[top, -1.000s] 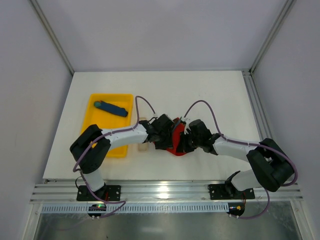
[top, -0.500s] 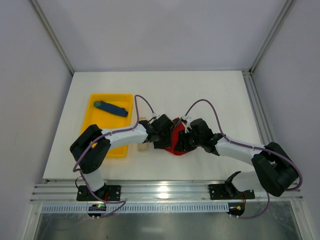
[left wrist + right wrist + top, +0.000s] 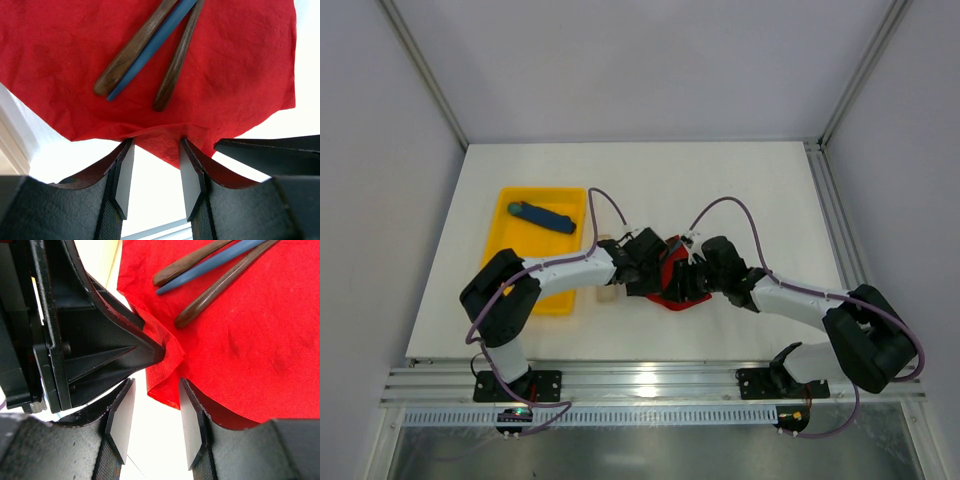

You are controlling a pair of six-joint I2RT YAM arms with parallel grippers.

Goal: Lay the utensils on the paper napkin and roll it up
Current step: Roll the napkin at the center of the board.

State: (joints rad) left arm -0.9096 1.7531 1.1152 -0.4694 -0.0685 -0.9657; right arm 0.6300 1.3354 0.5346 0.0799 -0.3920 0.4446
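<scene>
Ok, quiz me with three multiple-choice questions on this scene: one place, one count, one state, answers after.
1. Where does the blue stick lie? A in the yellow tray; B on the bare tabletop; C against the wall.
2. How many slim pieces lie on the red napkin? A one; B three; C five.
3. How do the jaws of the right gripper stand? A shut on a handle; B apart around the napkin's corner; C shut, empty.
Answers: 1 A, it rests inside the tray. 2 B, two brown wooden handles flank one blue handle. 3 B, a pad stands each side of the corner.
</scene>
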